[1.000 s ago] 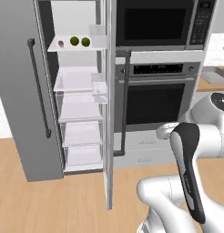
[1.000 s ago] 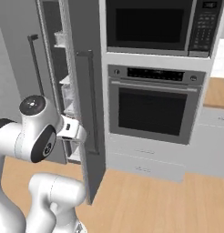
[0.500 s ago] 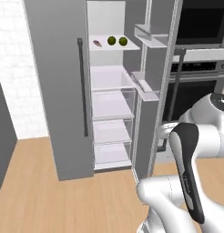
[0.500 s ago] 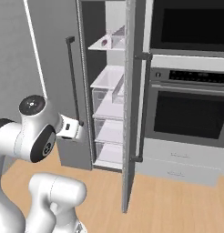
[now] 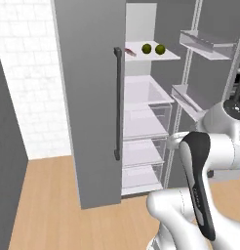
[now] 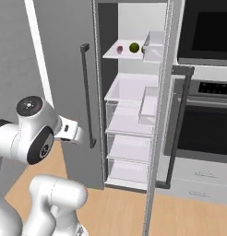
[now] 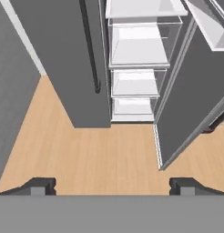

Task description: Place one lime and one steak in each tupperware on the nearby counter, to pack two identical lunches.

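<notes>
Two green limes [image 5: 147, 48] [image 5: 160, 49] lie on the top shelf of the open fridge, with a reddish steak [image 5: 130, 52] at the shelf's left end. From the right base view one lime [image 6: 134, 47] and the steak [image 6: 119, 49] show on that shelf, while the other lime is partly behind a door bin. My gripper [image 7: 111, 184] is open and holds nothing. It hangs well short of the fridge and looks down at the wooden floor and the lower shelves. The tupperware and the counter are out of view.
The fridge's left door [image 5: 88, 97] is shut and has a dark vertical handle [image 5: 118, 102]. Its right door [image 6: 157, 138] stands open with white bins [image 5: 205, 46]. A built-in oven [image 6: 203, 124] and microwave [image 6: 207, 27] are to the right. Bare wooden floor [image 7: 109, 154] lies in front.
The whole picture has shifted: the base has moved, so the fridge now sits further right and closer in both base views. The limes and steak stay on their shelf. The gripper stays open.
</notes>
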